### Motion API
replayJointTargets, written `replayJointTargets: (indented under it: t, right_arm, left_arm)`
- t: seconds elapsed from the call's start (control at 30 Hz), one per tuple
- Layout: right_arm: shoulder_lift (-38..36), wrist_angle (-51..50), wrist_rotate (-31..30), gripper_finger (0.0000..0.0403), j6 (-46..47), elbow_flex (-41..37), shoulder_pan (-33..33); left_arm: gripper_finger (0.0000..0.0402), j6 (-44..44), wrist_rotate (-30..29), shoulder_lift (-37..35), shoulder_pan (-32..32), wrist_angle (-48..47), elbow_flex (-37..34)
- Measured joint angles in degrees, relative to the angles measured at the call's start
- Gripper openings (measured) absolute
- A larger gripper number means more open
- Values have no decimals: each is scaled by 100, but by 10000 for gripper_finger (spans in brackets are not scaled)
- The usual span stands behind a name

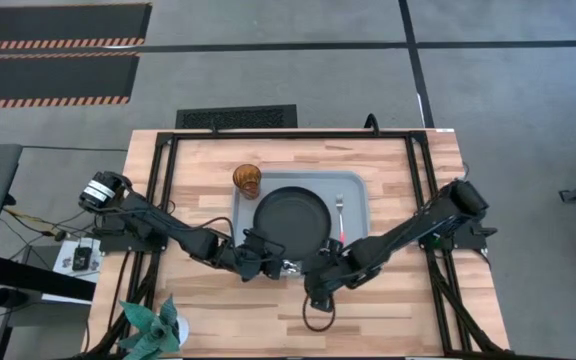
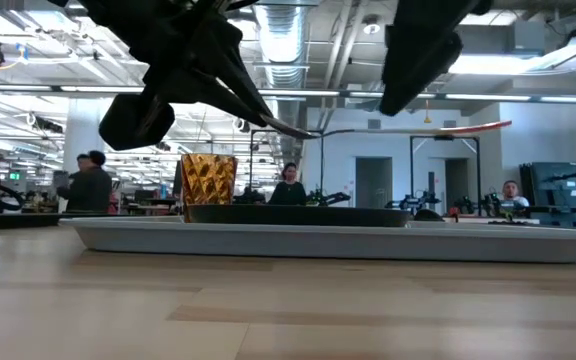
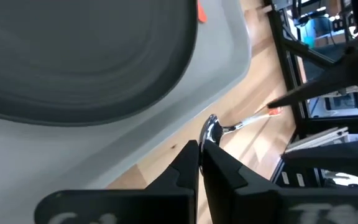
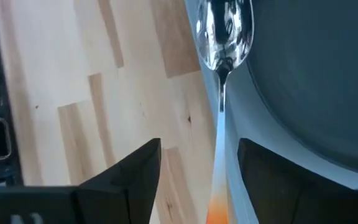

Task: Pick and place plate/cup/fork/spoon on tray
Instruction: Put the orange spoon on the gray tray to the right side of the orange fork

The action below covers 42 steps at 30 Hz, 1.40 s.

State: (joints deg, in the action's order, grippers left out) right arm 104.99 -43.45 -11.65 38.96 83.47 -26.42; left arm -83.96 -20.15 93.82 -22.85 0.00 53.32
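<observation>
The grey-blue tray (image 1: 356,190) lies mid-table. On it rest the black plate (image 1: 290,215), the amber cup (image 1: 247,180) in its far left corner and the fork (image 1: 339,212) along its right side. The spoon (image 1: 292,267) hangs in the air just off the tray's near rim. My left gripper (image 3: 201,148) is shut at the spoon's bowl (image 3: 211,129). My right gripper (image 4: 199,152) is open. Its fingers stand on either side of the spoon's handle (image 4: 220,149) without touching it. My left gripper pinches the tip of the spoon's bowl (image 3: 209,134) between the free ends of its two fingers. The fingers come slanting down from the table's left, along the spoon. The spoon (image 2: 290,129) hangs roughly level, clear of table and tray, its orange handle end (image 3: 273,111) pointing right.
A small potted plant (image 1: 156,325) stands at the near left corner and a dark cable loop (image 1: 316,318) sticks out from my right gripper. Black frame rails (image 1: 164,190) run along both sides of the table. Bare wood lies in front of the tray. People show in the room beyond.
</observation>
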Motion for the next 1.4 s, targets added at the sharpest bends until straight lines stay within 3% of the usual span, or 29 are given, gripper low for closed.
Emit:
replayJointTargets:
  t: [1.03, 1.4]
  right_arm:
    - [218, -113, 275, 112, -207, 75, 262]
    - [218, -109, 258, 21, -194, 75, 256]
  left_arm:
    - [0, 275, 90, 0, -2, 392, -4]
    - [1, 269, 147, 0, -2, 379, -4]
